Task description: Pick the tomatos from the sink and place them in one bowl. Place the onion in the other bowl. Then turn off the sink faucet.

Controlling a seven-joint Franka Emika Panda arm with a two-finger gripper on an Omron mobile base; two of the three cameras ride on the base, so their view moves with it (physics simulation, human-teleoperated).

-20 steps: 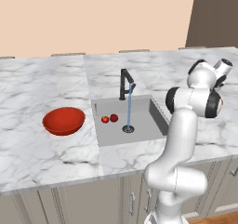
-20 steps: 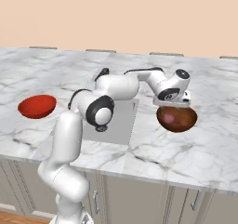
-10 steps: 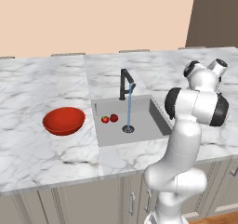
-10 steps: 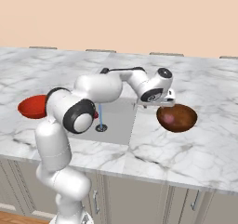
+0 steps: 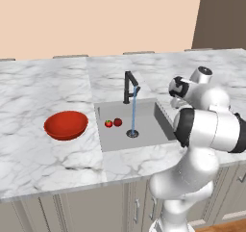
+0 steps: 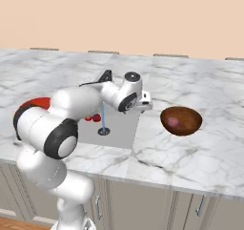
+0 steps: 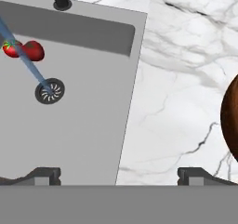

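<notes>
Hovering over the marble counter [image 7: 186, 93] at the sink's [image 7: 83, 139] right edge, gripper [image 7: 118, 174] spread wide and holding nothing. Resting together on the basin floor beside the drain [image 7: 49, 91], near the falling water stream [image 5: 134, 109]: two tomatoes [image 5: 113, 122], touching. Lying inside the dark brown bowl [image 6: 181, 120], right of the basin: the pinkish onion [image 6: 173, 122]. Sitting on the counter left of the sink, apart from it: the red-orange bowl [image 5: 66, 125]. Standing at the basin's rear rim with water running: black faucet [image 5: 129, 86].
</notes>
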